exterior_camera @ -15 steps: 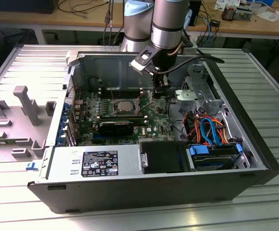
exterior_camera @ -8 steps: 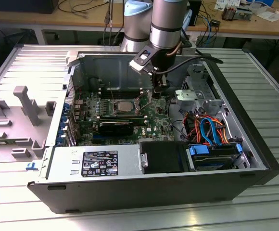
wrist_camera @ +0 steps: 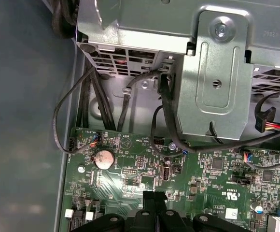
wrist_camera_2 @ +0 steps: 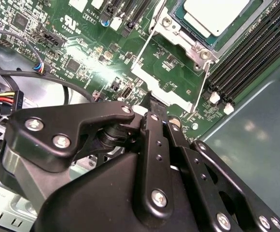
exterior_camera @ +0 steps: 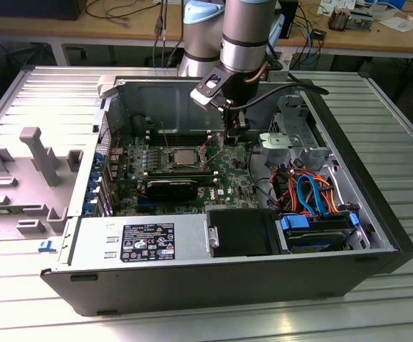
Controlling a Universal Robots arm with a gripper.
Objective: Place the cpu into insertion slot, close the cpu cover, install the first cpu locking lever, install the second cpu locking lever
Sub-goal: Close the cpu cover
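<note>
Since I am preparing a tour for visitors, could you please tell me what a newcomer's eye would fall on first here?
First, the robot arm hanging down into the open computer case, its end effector low over the green circuit board. Next, the cpu with its silvery top, seated in the insertion slot at the exterior view's left of the end effector.

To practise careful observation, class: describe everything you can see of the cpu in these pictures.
The cpu is a small flat square chip with a pale silvery metal top and rounded corners. It lies flat, set into the green circuit board, with a silvery metal frame, seemingly the cpu cover, round its edges. The gripper is apart from it, over the board.
</note>
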